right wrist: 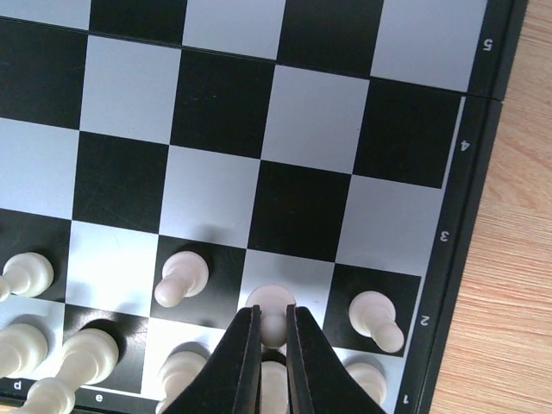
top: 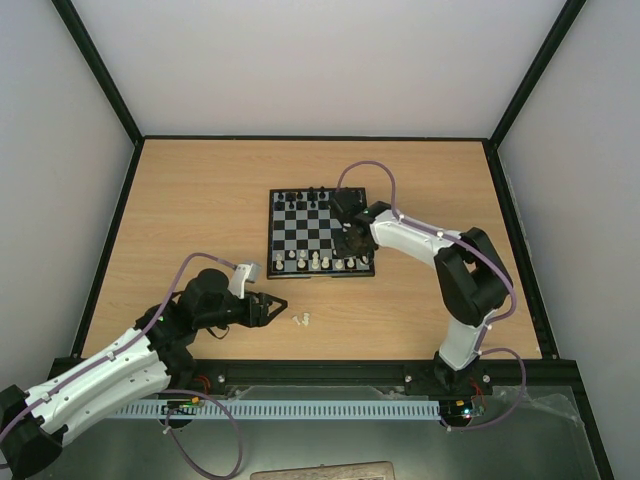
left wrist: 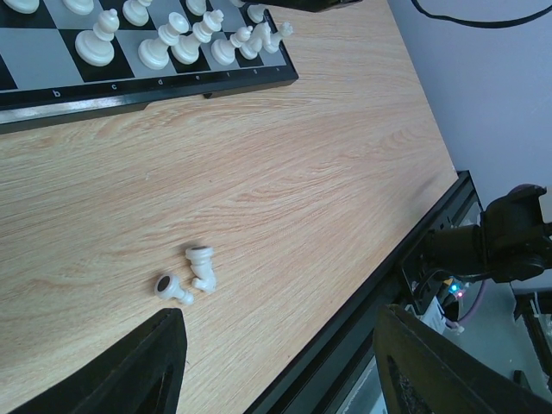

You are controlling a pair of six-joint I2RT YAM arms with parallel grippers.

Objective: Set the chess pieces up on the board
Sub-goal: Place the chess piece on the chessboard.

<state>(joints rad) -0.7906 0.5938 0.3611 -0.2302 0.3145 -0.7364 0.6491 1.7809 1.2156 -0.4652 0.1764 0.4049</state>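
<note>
Right end effector [right wrist: 272,321]: fingers drawn in to a narrow gap, pinching a white pawn [right wrist: 271,304] by its head, over the second row at the board's near right corner.
Risk, release: the pawn looks to be standing on its square. If the fingers open unevenly or lift before they are clear, it may tip or be dragged off the square.
Risk, neighbours: two more pawns [right wrist: 377,317] stand one square to either side, with the back-row pieces just below the fingertips. A sideways drift on withdrawal could knock them over.
Board [top: 272,232]: lies mid-surface, somewhat toward the far edge. The white chess pieces [top: 315,262] line its near rows.
Left end effector [left wrist: 278,315]: jaws wide apart, holding nothing, low over the surface [top: 200,200] close to the near edge.
Loose pieces [left wrist: 188,278]: two white ones lie on their sides, touching or nearly so, just ahead of the open jaws.
Risk, pickup: lying pieces roll. One finger touching first could push them toward the near edge, and closing on both at once is likely.
Right arm [top: 410,235]: rises from its base at the near right, elbow high, forearm reaching left over the board, wrist pointing down.
Left arm [top: 110,370]: stretched low from the near left corner toward the middle of the near edge.
</note>
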